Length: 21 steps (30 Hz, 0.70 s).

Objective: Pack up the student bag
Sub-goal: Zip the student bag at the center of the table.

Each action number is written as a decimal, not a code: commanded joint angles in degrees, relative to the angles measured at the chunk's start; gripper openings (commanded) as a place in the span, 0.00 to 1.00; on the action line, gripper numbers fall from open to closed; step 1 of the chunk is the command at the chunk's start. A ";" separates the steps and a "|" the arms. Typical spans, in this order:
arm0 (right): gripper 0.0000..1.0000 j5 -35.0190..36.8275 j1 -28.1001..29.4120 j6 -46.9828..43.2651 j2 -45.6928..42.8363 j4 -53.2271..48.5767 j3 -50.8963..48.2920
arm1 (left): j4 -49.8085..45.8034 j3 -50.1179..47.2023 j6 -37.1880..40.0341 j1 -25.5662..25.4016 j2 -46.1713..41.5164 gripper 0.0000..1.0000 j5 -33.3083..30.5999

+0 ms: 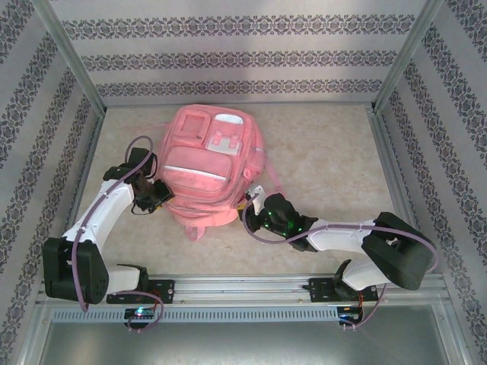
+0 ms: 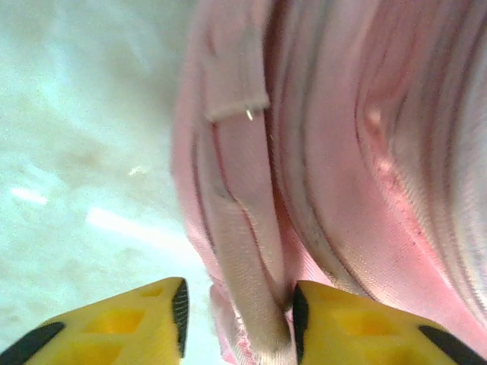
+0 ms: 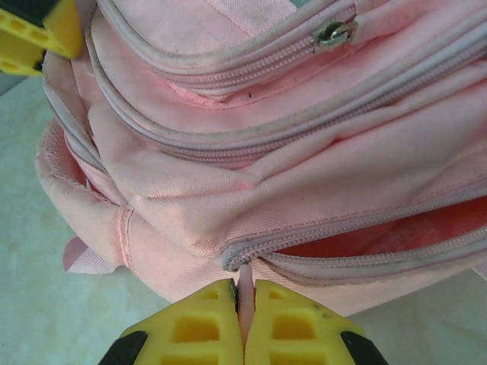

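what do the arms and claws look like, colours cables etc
The left arm and right arm have white links, bulky black joints and looping mauve cables. A green light glows on the right wrist. The left claw and right claw have yellow fingers with moulded hollows and black pads.

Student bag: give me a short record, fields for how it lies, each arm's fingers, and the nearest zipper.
bag: student bag, flat on the table, front pockets up
left fingers: apart, pink strap between them
right fingers: shut on a pink tab at the zipper end
zipper: partly open
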 commanded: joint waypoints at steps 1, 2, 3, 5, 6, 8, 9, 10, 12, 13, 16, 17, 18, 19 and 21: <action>0.00 3.21 2.16 1.20 0.45 0.51 0.29 | -0.99 3.11 2.88 -6.10 -4.52 0.45 -6.53; 0.00 3.26 2.39 1.46 1.02 0.55 0.71 | -1.76 4.00 3.64 -9.40 -5.10 0.46 -8.33; 0.00 3.13 2.56 1.58 1.40 0.69 1.10 | -2.38 4.80 4.27 -12.24 -5.21 0.48 -9.84; 0.00 2.83 2.83 1.92 2.30 1.08 1.79 | -2.91 6.29 5.72 -17.60 -4.27 0.50 -11.61; 0.00 2.77 2.88 2.18 2.41 1.39 1.89 | -2.70 6.46 6.50 -19.30 -3.71 0.50 -11.90; 0.00 2.39 2.88 2.50 2.43 1.88 2.11 | -2.45 7.02 7.46 -22.17 -1.88 0.52 -13.95; 0.00 2.34 2.88 2.58 2.29 1.91 2.17 | -2.34 7.45 7.68 -23.00 -1.08 0.53 -14.26; 0.00 2.32 2.88 2.89 1.94 1.75 2.19 | -2.38 8.01 7.04 -23.84 -0.26 0.53 -14.56; 0.00 2.62 2.91 3.43 1.22 1.67 2.13 | -1.39 8.55 4.23 -25.39 0.60 0.54 -13.96; 0.00 2.68 2.88 3.64 0.78 1.65 2.07 | 0.27 8.38 3.00 -26.64 0.85 0.56 -13.07; 0.00 3.14 2.86 3.95 0.22 1.78 1.84 | 1.16 10.26 3.20 -31.09 3.92 0.58 -12.63; 0.00 3.36 2.98 3.95 0.07 1.72 1.76 | 0.80 11.43 5.14 -32.80 5.40 0.58 -13.12; 0.00 3.46 2.87 3.95 0.03 1.83 1.76 | 0.79 12.23 7.87 -34.43 6.67 0.59 -13.61; 0.00 3.45 2.92 3.94 -0.06 1.82 1.75 | 1.08 12.70 10.76 -35.62 7.45 0.59 -13.76; 0.00 3.46 2.88 3.82 -0.40 1.78 1.61 | 2.96 12.07 18.38 -37.66 7.93 0.59 -13.59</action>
